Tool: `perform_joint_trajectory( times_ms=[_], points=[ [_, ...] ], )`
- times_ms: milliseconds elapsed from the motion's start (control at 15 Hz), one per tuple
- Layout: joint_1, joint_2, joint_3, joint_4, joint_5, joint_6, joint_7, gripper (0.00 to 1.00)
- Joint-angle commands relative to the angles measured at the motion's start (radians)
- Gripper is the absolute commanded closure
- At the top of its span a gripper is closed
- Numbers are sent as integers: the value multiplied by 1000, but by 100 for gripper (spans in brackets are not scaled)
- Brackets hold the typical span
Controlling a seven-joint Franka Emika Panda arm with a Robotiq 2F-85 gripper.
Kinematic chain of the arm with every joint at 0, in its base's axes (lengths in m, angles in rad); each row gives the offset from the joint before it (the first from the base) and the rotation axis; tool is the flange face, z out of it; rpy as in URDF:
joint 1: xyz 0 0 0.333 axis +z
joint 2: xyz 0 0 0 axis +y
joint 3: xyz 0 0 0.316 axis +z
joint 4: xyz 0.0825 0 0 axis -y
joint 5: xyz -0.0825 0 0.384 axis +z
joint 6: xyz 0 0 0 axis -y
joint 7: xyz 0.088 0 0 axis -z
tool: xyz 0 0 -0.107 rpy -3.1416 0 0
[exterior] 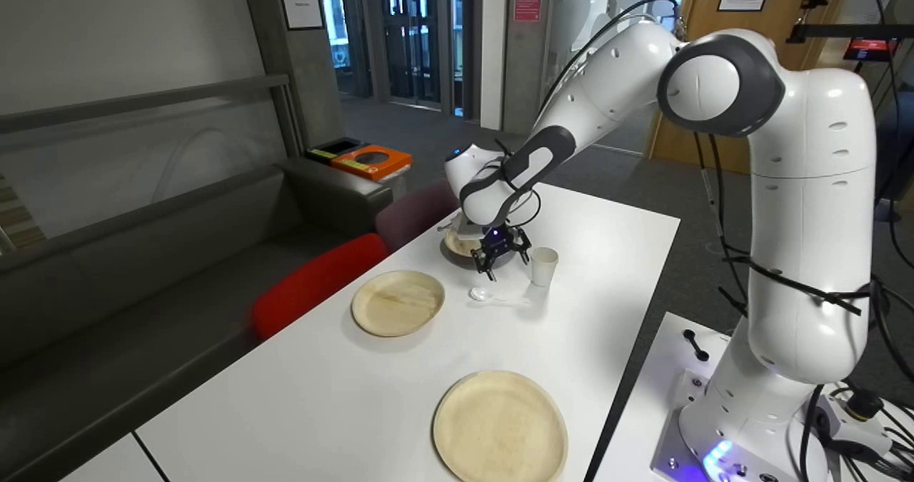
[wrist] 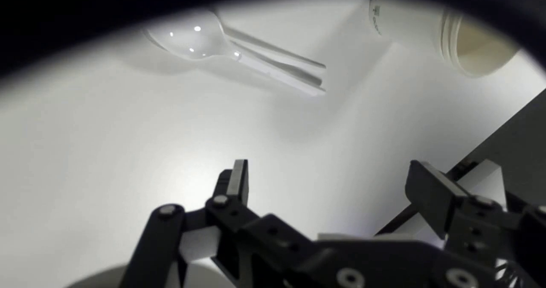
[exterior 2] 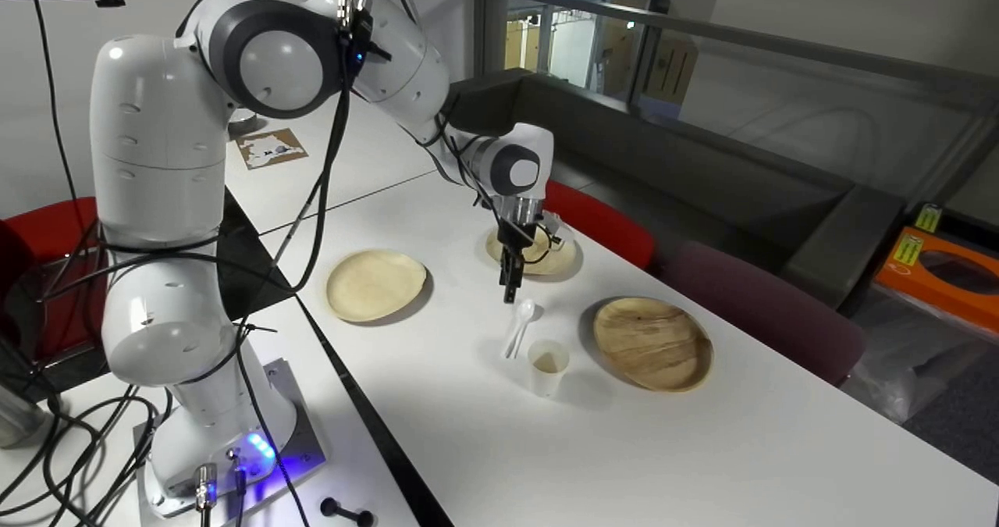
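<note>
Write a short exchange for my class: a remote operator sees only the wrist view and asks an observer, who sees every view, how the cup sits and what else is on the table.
Operator: In my wrist view the white cup slants sideways. Is it lying down?
Observer: No. Both exterior views show it standing upright on the table.
Operator: The fingers are apart, with nothing between them. Besides the cup and the white spoon, what is on the table?
Observer: Three tan plates, visible in both exterior views.
</note>
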Motion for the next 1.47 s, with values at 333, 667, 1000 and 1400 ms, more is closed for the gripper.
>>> perform_joint_trajectory(
  times_ms=[333, 667, 1000, 1400],
  points=[
    [-51, -1, -51, 122, 247, -94, 180, 0],
    [-116, -10, -104, 216, 341, -192, 271, 0],
    [-145, -10, -127, 237, 350, -199, 299, 0],
    [-119, 6, -125, 212, 278, -138, 297, 0]
  ],
)
